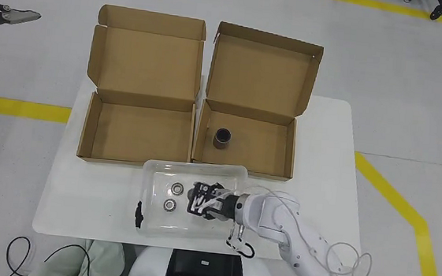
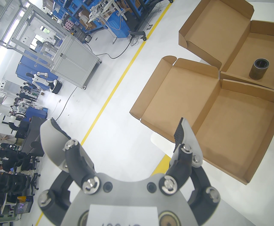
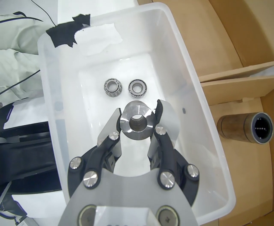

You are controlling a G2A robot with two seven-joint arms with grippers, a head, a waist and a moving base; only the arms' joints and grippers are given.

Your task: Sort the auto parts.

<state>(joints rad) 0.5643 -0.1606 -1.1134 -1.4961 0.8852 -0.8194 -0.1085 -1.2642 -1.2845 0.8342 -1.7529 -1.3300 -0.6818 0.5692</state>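
White tabletop (image 1: 323, 147) holds a clear plastic bin (image 3: 184, 55) near me, where my right gripper (image 3: 138, 108) pinches a short silver metal bushing (image 3: 137, 123), bound, I judge, for a brown cardboard box (image 1: 263, 150) beyond. My left gripper (image 2: 116, 126) hangs wide open, empty, far left, clear of that path.

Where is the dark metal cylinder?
Top view: the dark cylinder sits in the right cardboard box, near its left wall, just beyond the clear bin.

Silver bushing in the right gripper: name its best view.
Right wrist view: the silver bushing sits close, gripped by the right gripper over the clear bin. Top view shows it tiny; left wrist view faces the cardboard boxes.
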